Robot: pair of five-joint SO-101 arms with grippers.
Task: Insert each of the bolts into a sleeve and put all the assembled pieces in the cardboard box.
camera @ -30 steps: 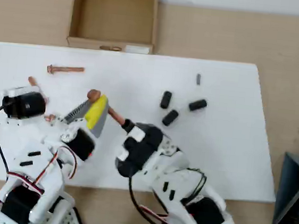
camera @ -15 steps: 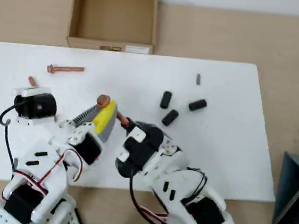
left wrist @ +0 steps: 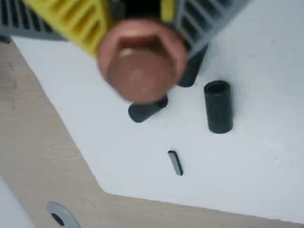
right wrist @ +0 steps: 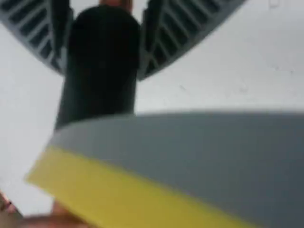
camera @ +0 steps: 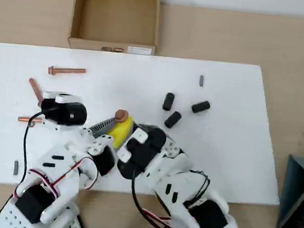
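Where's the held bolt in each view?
High: bolt head sits atop the yellow finger.
Left wrist: big copper head, close up beside that finger.
Right wrist: copper sliver beyond the sleeve.
Shared landmark: the yellow finger, in all three.

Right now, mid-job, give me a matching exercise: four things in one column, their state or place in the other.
Things: 1 left gripper; 2 right gripper; 3 brown cardboard box; 4 small dark grey pin.
States: A on bare wooden table; B shut on black cylindrical sleeve; C loose on white sheet; D shut on copper hex-head bolt.
Pairs: 1-D, 2-B, 3-A, 4-C.
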